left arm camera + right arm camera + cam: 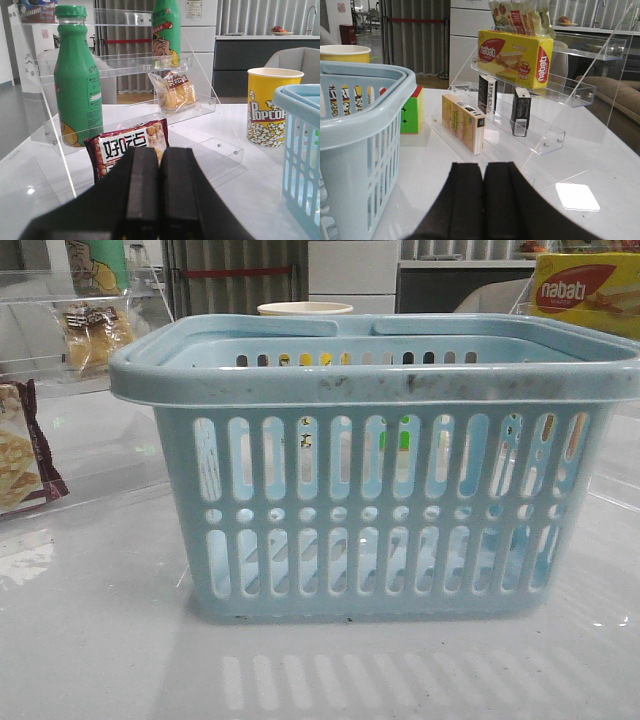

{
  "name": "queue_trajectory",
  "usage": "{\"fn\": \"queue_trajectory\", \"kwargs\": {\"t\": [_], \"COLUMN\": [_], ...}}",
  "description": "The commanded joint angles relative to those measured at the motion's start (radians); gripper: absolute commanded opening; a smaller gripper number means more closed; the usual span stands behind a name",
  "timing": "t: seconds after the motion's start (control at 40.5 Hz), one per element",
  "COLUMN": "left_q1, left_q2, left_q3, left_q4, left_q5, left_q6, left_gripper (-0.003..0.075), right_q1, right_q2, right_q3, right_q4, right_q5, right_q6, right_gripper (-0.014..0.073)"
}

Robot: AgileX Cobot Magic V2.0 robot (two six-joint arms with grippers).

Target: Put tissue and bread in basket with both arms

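The light-blue basket (375, 380) stands mid-table and looks empty; it also shows in the left wrist view (302, 150) and the right wrist view (365, 115). The bread (175, 92), golden in a clear bag, lies on an acrylic shelf and shows at the far left in the front view (95, 335). My left gripper (159, 155) is shut and empty, well short of the bread. The tissue (521, 112), a small black pack, stands upright on the lower acrylic shelf on the right. My right gripper (483, 170) is shut and empty, well short of it. Neither gripper shows in the front view.
A green bottle (77, 85) and a maroon-edged packet (130, 145) stand near the bread. A popcorn cup (272, 107) is behind the basket. A second dark pack (487, 94), a beige box (463, 122), a puzzle cube (411, 116) and the nabati box (515, 50) are near the tissue.
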Motion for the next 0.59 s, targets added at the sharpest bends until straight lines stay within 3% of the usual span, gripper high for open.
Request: {"fn": "queue_trajectory", "kwargs": {"t": [0.0,0.297,0.445,0.568], "left_q1": [-0.007,-0.007,-0.007,-0.007], "left_q2": [-0.017,-0.017,-0.015,-0.003], "left_q3": [-0.001,-0.031,-0.155,-0.295], "left_q4": [-0.002,-0.002,-0.002,0.0], "left_q5": [-0.094,-0.166,-0.141,-0.027], "left_q6": [-0.001,-0.001,-0.001,-0.001], "left_gripper": [0.009,0.009,0.009,0.009], "right_q1": [0.002,0.003,0.003,0.003], "right_q2": [-0.017,-0.017,-0.017,0.008], "right_q3": [0.001,-0.028,-0.17,-0.327], "right_q4": [0.0,0.0,0.0,-0.001], "right_q5": [-0.098,-0.108,-0.033,0.06], "right_q6": [-0.003,-0.003,-0.003,-0.003], "right_gripper": [0.0097,0.0097,0.0097,0.0097]}}
